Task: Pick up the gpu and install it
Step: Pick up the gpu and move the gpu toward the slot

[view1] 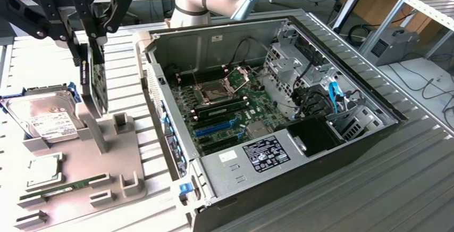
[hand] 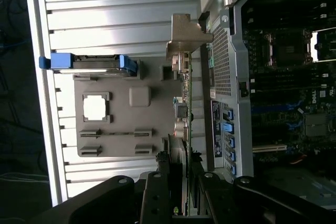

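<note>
Here the fingers (view1: pixel 112 16) are partly closed and pinch the top edge of the gpu (view1: pixel 93 83), which hangs upright, over the grey tray (view1: pixel 120 157) at the exterior view's left. From the wrist view the fingers (hand: pixel 155 198) clamp either face of the gpu (hand: pixel 186 109), seen edge-on with its metal bracket at the far end. I cannot tell whether its lower edge is clear of the tray's upright posts.

The main risk, as I judge it, is the narrow hold. The card is gripped along one edge only, so a quick swing could make it pivot or slip. If the lower edge sits between the posts, a sideways move would snag it and twist it in the grip. On the way across, the card must clear the near wall of the open computer case (view1: pixel 152 67). A low pass would knock the bracket against that rim. Inside, a slight tilt over the blue slots (view1: pixel 212 128) could jam the card's contact edge.

Around it, a hard drive (view1: pixel 44 119) stands on the tray just beside the card. A processor chip (view1: pixel 42 171) and a memory stick (view1: pixel 64 188) lie nearer the camera. In the case, a blue cable (view1: pixel 333 96) and the drive cage crowd the far side, and the labelled power supply (view1: pixel 262 155) lies along the near side. Everything rests on a slatted metal tabletop (view1: pixel 397 189).
</note>
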Robot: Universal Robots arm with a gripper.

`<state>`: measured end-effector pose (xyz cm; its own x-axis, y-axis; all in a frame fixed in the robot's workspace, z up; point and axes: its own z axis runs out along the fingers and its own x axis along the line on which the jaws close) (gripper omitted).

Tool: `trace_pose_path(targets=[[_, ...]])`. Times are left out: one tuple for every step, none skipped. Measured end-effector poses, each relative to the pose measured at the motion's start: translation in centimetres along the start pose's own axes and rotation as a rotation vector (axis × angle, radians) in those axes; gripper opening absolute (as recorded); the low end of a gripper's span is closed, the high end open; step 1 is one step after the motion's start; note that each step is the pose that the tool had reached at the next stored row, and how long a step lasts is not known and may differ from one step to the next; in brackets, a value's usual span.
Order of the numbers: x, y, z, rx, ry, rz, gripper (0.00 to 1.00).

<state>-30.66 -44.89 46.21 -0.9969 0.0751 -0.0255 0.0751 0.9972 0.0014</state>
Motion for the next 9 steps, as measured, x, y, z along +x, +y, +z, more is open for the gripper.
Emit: trace_pose_path(targets=[[0.00, 0.00, -0.09, 0.0000, 0.0000, 0.000, 0.26], [0.00, 0.00, -0.18, 0.0000, 0.0000, 0.000, 0.26], [-0.01, 0.00, -0.27, 0.0000, 0.0000, 0.000, 0.26], [-0.01, 0.00, -0.35, 0.0000, 0.0000, 0.000, 0.26], [-0.01, 0.00, -0.43, 0.0000, 0.0000, 0.000, 0.26], [-0.01, 0.00, -0.51, 0.0000, 0.0000, 0.000, 0.26], [-0.02, 0.00, -0.60, 0.0000, -0.0001, 0.000, 0.26], [-0.02, 0.00, -0.72, 0.0000, 0.0000, 0.000, 0.26], [-0.02, 0.00, -0.83, -0.0001, -0.0001, 0.000, 0.26]])
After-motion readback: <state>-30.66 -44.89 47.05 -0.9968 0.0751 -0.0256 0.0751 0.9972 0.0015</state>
